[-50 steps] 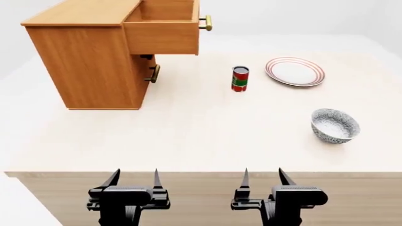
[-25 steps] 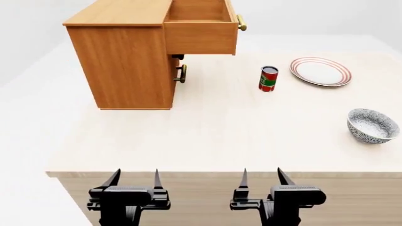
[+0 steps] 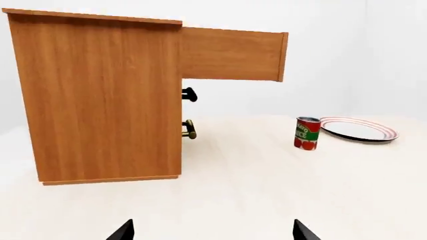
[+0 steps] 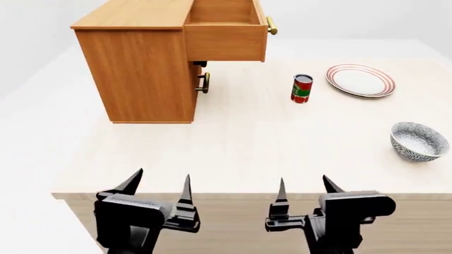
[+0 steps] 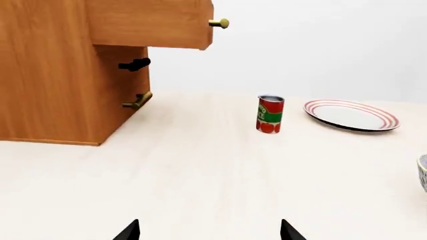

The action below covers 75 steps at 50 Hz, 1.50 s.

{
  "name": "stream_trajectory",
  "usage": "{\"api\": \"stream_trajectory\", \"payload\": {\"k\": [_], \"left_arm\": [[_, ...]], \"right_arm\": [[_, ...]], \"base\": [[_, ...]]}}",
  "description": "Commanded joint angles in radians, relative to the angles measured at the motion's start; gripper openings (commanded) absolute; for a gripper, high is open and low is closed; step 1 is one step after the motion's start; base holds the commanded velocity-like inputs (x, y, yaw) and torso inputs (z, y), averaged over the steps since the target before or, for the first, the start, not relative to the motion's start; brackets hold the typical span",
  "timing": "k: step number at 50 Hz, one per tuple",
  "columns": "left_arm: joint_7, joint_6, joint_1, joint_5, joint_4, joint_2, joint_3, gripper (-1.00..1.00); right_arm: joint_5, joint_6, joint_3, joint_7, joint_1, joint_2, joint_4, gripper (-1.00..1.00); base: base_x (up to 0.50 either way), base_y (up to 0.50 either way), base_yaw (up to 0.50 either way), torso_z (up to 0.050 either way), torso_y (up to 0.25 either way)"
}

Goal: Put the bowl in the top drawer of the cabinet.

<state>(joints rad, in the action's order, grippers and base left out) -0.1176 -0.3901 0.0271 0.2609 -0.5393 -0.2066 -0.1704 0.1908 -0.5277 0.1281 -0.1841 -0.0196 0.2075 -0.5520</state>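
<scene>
Toward the table's [image 4: 233, 148] far left corner, the cabinet [image 4: 141, 69] is standing with the top drawer [image 4: 226, 32] pulled out. Both grippers, left [image 4: 158, 188] and right [image 4: 305, 188], have risen slightly, jaws spread and empty, beginning the reach. The bowl [image 4: 418, 141], speckled grey-blue, is sitting upright near the right edge.

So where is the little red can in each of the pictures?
Head view: the can stands on the table between the cabinet and the plate.
Left wrist view: the can stands just beside the plate, well off from the cabinet.
Right wrist view: the can stands between the cabinet and the plate.
Shared landmark: the red-ringed plate.
</scene>
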Motion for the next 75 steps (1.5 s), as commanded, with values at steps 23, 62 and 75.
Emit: {"api": "stream_trajectory", "payload": {"k": [23, 62, 75], "left_arm": [[-0.213, -0.797, -0.640, 0.803, -0.409, -0.142, 0.357, 1.00], [-0.968, -0.847, -1.102, 1.714, -0.147, -0.432, 0.283, 1.00], [-1.115, -0.743, -1.141, 1.883, -0.190, -0.551, 0.259, 1.00]], "right_arm": [[1.460, -0.809, -0.085, -0.778, 1.112, 0.476, -0.102, 1.00], [0.640, -0.538, 0.467, 0.113, 1.763, 0.273, 0.857, 1.00], [0.596, -0.492, 0.495, 0.174, 1.820, 0.256, 0.977, 1.00]], "base": [[0.02, 0.00, 0.00, 0.000, 0.000], [0.14, 0.00, 0.00, 0.000, 0.000], [0.14, 0.00, 0.00, 0.000, 0.000]]}}
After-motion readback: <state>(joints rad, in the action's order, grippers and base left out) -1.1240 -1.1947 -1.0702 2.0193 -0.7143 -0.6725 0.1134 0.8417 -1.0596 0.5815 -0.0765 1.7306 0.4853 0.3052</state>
